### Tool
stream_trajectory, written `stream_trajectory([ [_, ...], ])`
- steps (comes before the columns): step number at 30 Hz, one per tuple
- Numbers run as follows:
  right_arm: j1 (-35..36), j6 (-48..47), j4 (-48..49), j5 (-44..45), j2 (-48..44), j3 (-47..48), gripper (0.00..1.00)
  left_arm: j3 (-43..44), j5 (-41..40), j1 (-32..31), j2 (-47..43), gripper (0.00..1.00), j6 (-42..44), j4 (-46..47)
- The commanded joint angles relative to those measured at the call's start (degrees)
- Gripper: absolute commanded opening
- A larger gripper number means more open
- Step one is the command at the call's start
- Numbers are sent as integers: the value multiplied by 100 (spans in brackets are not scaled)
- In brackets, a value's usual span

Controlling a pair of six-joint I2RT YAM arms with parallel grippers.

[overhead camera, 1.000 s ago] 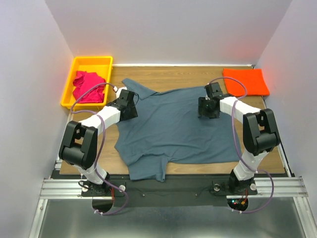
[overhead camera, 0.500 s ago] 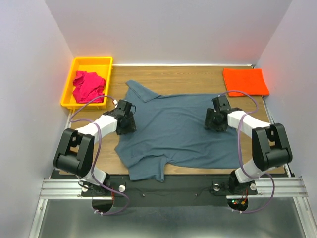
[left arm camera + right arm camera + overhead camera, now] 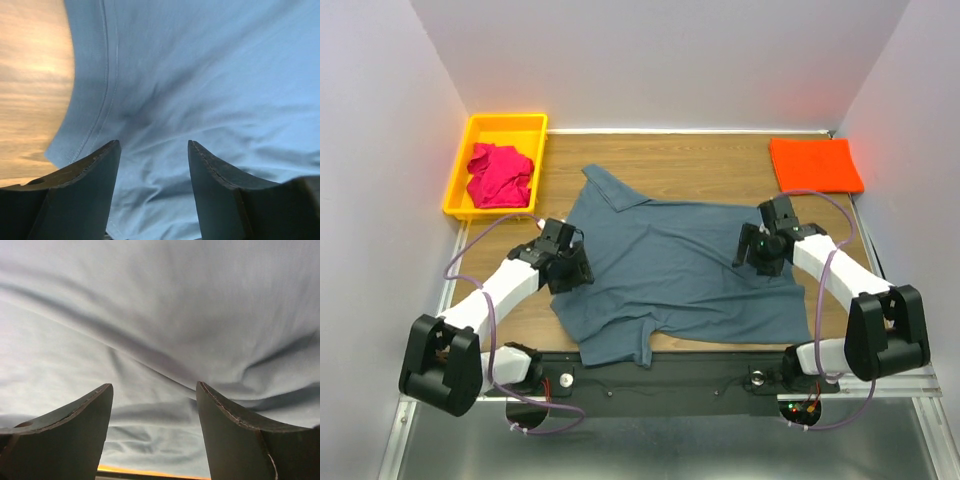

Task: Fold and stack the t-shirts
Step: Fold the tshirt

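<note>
You have the slate grey-blue t-shirt (image 3: 670,265) spread across the middle of the wooden tabletop (image 3: 710,165), wrinkled and not yet folded. Its collar end points toward the far left, and one sleeve hangs toward the near edge.

Your left pincer (image 3: 154,145) sits low over the shirt's left side. Its two dark fingers stand well apart with nothing clamped between them. Rumpled cloth fills the gap, and a stitched hem runs beside bare wood on the left of that wrist view.

Your right pincer (image 3: 154,386) is down on the shirt's right side. Its fingers are also spread wide and grip nothing. Between them you see only long soft creases in the cloth, with a thin strip of wood at the bottom.

The bright orange t-shirt (image 3: 815,165) lies folded flat at the far right corner, well apart from the grey-blue one. The magenta-pink t-shirt (image 3: 500,175) lies crumpled inside the yellow bin (image 3: 505,122) at the far left.
</note>
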Motion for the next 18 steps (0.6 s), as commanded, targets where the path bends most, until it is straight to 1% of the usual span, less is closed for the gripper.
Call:
stream_trajectory([
  [1, -12, -394, 75, 798, 190, 1023, 73, 885, -614, 292, -32, 71, 5, 158],
  [2, -30, -552, 84, 913, 330, 1182, 72, 1357, -658, 371, 300, 72, 110, 298],
  [3, -82, -623, 84, 1018, 462, 1366, 72, 1622, -694, 468, 503, 73, 181, 360],
  [4, -204, -685, 127, 1019, 594, 1646, 72, 1904, -781, 521, 705, 75, 242, 422],
  [5, -258, -763, 171, 1019, 856, 1788, 72, 2446, -860, 600, 1169, 76, 304, 544],
  [6, -311, -799, 224, 993, 964, 1903, 71, 2738, -957, 627, 1408, 76, 478, 606],
  [7, -381, -834, 337, 984, 1078, 2008, 70, 3020, -1045, 653, 1663, 77, 576, 659],
  [8, -416, -887, 400, 976, 1253, 2210, 69, 3597, -1037, 732, 2214, 77, 672, 720],
  [10, -486, -914, 540, 897, 1438, 2395, 68, 4189, -1019, 785, 2744, 77, 900, 738],
  [11, -504, -948, 567, 888, 1613, 2561, 65, 4757, -1019, 820, 3277, 76, 972, 695],
  [12, -513, -949, 637, 870, 1693, 2633, 64, 5059, -1037, 829, 3535, 75, 1077, 616],
  [13, -539, -984, 672, 870, 1842, 2738, 63, 5653, -1046, 846, 4042, 74, 1130, 511],
  [16, -671, -1028, 752, 879, 2036, 2862, 53, 6395, -1011, 890, 4721, 71, 1279, 159],
  [18, -802, -1045, 830, 835, 2220, 2958, 53, 6546, -1010, 925, 4934, 71, 1341, 158],
])
